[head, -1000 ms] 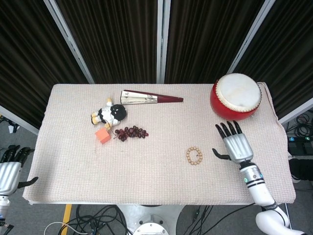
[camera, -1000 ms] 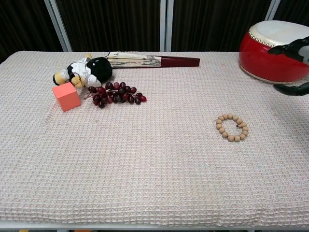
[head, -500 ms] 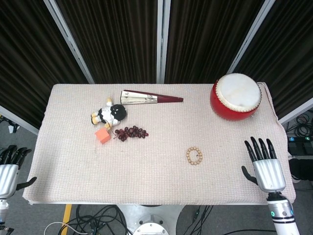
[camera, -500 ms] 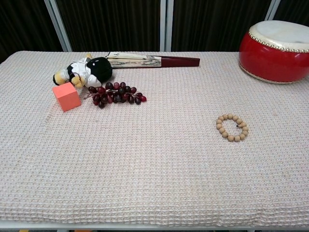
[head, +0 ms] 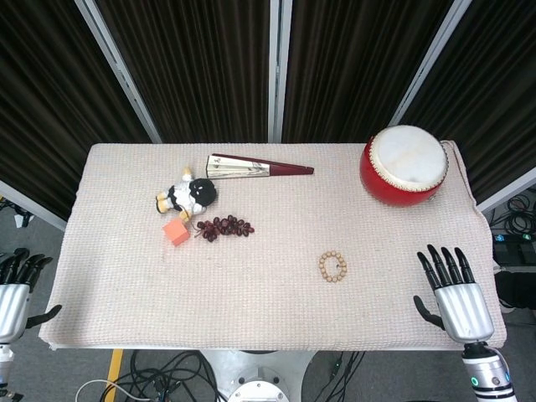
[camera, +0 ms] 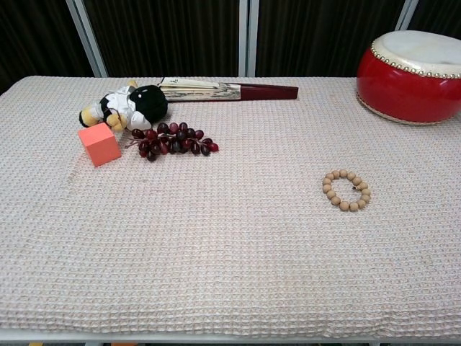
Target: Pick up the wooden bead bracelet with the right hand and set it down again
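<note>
Your right hand (head: 456,300), fingers spread and empty, sits well right of the wooden bead bracelet (head: 332,266); your left hand (head: 14,295) is likewise spread.

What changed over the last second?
The right hand pulled back from beside the red drum toward the table's near right edge, open and empty, leaving the chest view. The wooden bead bracelet stayed flat on the cloth; the left hand barely moved.
</note>
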Available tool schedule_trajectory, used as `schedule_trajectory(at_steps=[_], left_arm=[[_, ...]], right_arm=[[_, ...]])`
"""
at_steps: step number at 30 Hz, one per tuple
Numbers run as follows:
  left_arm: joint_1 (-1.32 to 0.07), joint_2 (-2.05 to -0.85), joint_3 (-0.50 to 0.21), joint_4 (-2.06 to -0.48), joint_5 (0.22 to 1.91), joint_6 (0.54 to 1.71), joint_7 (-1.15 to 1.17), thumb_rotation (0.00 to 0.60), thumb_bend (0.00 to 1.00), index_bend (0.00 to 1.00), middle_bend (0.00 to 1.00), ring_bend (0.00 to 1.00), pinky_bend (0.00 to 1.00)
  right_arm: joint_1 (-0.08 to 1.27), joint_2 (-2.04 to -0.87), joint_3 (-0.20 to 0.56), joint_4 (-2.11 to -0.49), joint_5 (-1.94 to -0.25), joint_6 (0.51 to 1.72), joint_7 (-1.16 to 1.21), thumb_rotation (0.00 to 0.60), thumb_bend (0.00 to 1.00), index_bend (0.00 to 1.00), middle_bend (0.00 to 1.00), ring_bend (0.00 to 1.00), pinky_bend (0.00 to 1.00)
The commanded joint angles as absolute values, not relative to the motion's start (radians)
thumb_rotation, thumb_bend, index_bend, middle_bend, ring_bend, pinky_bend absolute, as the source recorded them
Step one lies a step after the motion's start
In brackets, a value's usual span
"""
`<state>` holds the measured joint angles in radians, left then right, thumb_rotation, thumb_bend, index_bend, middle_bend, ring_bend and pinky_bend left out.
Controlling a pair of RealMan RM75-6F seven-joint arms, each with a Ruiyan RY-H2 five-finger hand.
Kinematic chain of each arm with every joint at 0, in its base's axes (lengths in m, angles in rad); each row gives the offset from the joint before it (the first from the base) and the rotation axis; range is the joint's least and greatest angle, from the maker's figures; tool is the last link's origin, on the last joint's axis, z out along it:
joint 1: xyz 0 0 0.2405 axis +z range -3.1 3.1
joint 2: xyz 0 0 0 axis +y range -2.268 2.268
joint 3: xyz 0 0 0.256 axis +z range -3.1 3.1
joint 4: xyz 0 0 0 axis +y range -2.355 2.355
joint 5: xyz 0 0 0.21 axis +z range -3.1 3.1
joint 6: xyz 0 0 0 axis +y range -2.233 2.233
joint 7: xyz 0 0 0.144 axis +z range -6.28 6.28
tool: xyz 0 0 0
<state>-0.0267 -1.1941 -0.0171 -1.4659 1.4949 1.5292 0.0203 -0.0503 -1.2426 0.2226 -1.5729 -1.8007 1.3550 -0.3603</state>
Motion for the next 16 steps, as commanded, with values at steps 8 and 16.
schedule_trajectory(at_steps=[8,16], left_arm=[[-0.031,-1.191,-0.018,-1.470,1.499,1.523,0.020,0.600,0.00,0.19,0.15,0.05,0.10],[-0.034,-1.189,-0.020,-1.478,1.501,1.519,0.028,0.600,0.00,0.19,0.15,0.05,0.10]], right_arm=[[0.014,-1.220,0.141,-1.558,-1.700,1.338,0.116,0.357,0.30,0.00,0.01,0.00,0.00],[0.045,-1.216,0.104,-1.543,-1.688,1.345,0.197,0.345,0.29,0.00,0.01,0.00,0.00]])
